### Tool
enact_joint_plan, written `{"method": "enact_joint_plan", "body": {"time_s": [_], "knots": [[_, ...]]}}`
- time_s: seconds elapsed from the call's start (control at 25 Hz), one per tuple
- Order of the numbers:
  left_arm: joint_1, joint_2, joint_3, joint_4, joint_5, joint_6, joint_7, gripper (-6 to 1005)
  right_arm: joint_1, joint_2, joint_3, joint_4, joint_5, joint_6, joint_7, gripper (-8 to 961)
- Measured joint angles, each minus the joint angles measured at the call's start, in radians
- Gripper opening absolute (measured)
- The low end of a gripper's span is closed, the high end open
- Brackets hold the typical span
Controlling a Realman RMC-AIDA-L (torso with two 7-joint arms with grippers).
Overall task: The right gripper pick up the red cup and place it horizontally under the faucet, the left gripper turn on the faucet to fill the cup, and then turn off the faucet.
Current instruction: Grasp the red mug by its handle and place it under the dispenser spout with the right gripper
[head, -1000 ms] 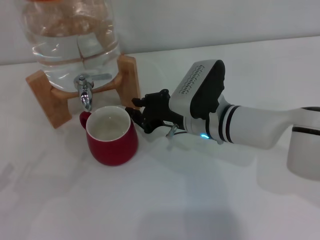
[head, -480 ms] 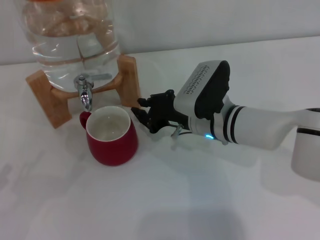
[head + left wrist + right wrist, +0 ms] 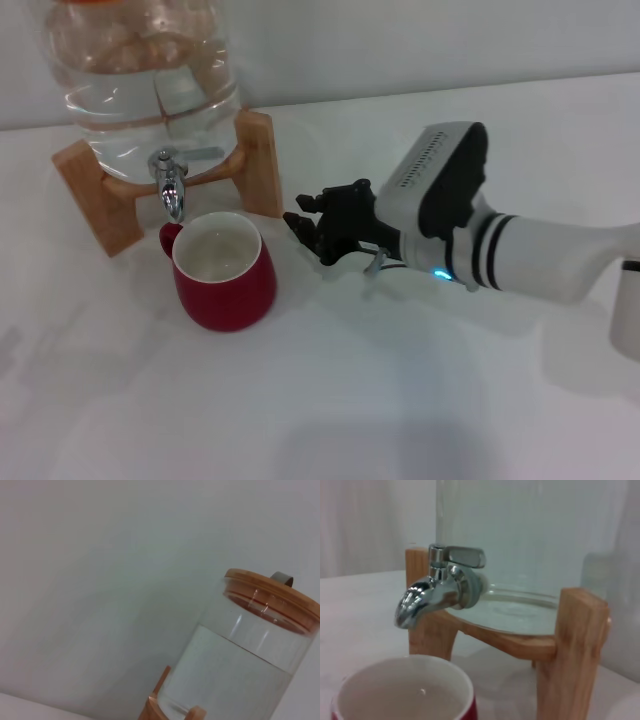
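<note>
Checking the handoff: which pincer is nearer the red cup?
Right. The right pincer sits open just beside the red cup, not touching; the left pincer is out of view.

The light is bright and soft. The table (image 3: 330,400) is very white and shows faint grey shadows. The faucet (image 3: 442,587) shines. The cup (image 3: 402,695) up close looks blurry.

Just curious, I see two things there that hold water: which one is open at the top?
The red cup under the faucet; its white inside shows. The clear water jar on the wooden stand wears a wooden lid.
</note>
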Motion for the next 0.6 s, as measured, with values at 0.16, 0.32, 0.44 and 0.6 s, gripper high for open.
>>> {"method": "enact_joint_plan", "body": {"time_s": [0.16,0.32,0.44,0.6], "knots": [[-0.002,0.001,0.000,0.001,0.000,0.000,0.000,876,-0.046,-0.029,0.002,0.060,-0.056,0.038,0.038,236],[-0.004,0.001,0.000,0.002,0.000,0.000,0.000,876,-0.072,-0.046,0.024,0.082,-0.195,0.108,0.160,236],[-0.004,0.001,0.000,0.003,0.000,-0.001,0.000,876,-0.077,-0.050,0.041,0.083,-0.291,0.137,0.239,236],[-0.003,0.001,0.000,0.003,0.000,-0.005,0.000,876,-0.082,-0.053,0.080,0.073,-0.422,0.181,0.327,237]]}}
